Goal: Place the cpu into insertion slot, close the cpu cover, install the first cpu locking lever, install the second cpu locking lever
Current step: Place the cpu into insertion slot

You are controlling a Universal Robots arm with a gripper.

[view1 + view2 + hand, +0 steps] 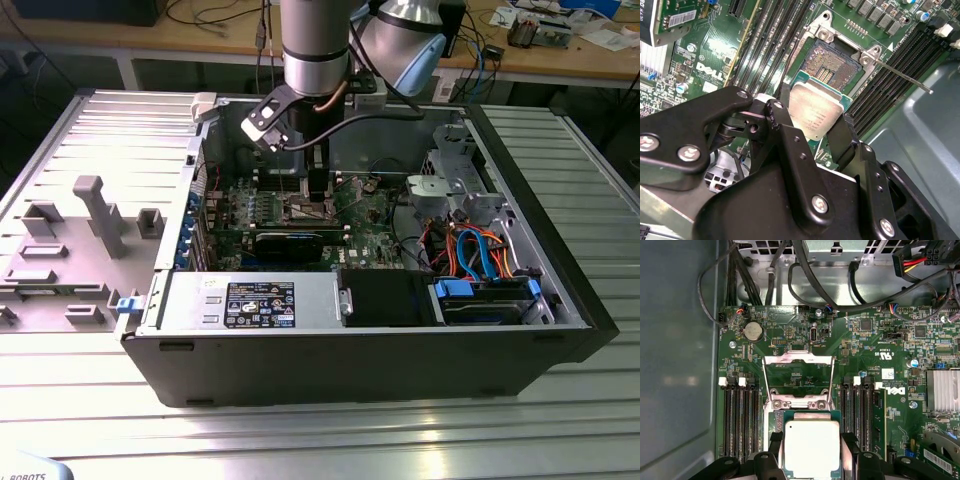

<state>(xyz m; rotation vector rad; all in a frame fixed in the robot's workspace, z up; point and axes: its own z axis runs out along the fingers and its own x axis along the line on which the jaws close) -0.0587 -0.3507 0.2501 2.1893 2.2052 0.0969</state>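
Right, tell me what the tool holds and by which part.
The tool holds the cpu, clamped by two opposite side edges.

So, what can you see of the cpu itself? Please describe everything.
The cpu is a flat square chip: a silvery-grey metal top with faint print, on a thin green board that shows as a rim. The black fingers clamp it at two opposite edges, metal top facing away from the motherboard. It hangs close to the open insertion slot, not yet seated.
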